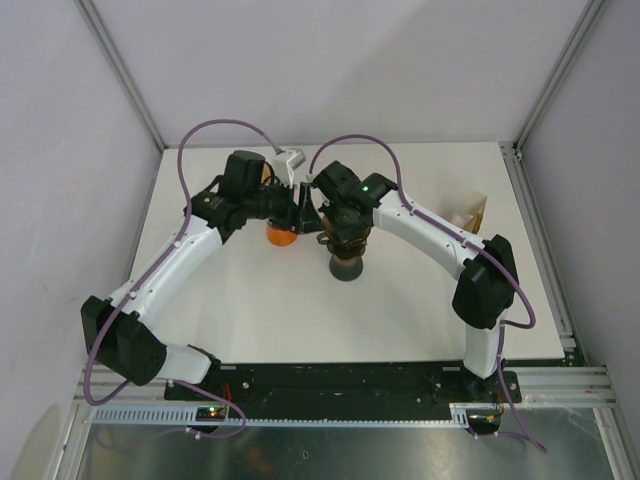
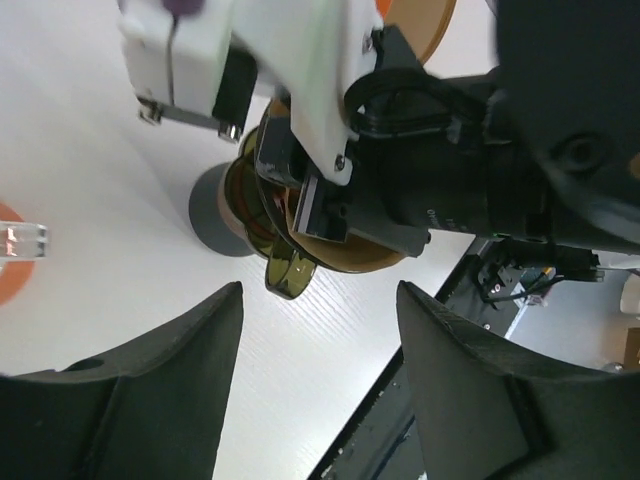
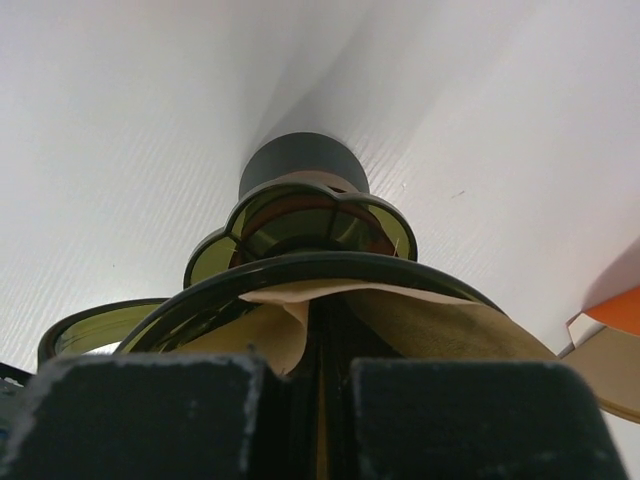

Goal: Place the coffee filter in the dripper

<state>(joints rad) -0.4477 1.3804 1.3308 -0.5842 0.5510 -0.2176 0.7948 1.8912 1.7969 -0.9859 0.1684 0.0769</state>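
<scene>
The seating step is in hand. The coffee filter (image 3: 420, 325) is seen lying inside the cone of the dripper (image 3: 385, 215), its brown paper just under the dark rim. The dripper is stood on a dark grey base (image 3: 300, 160) about mid-worktop (image 1: 250, 310), a little toward the far edge.

The right end effector (image 3: 320, 375) is pressed almost shut from above. A thin edge of the filter is pinched between its fingers, right at the rim. The left end effector (image 2: 318, 295) is held wide open and empty, just beside the dripper on its left.

An orange object (image 1: 280, 237) is passed over under the left wrist, and spare filters (image 1: 468, 212) are left near the right edge.

Next, by the look of it, a gentle release is called for. The fingers should be parted and lifted straight up so the paper is not dragged back out.
</scene>
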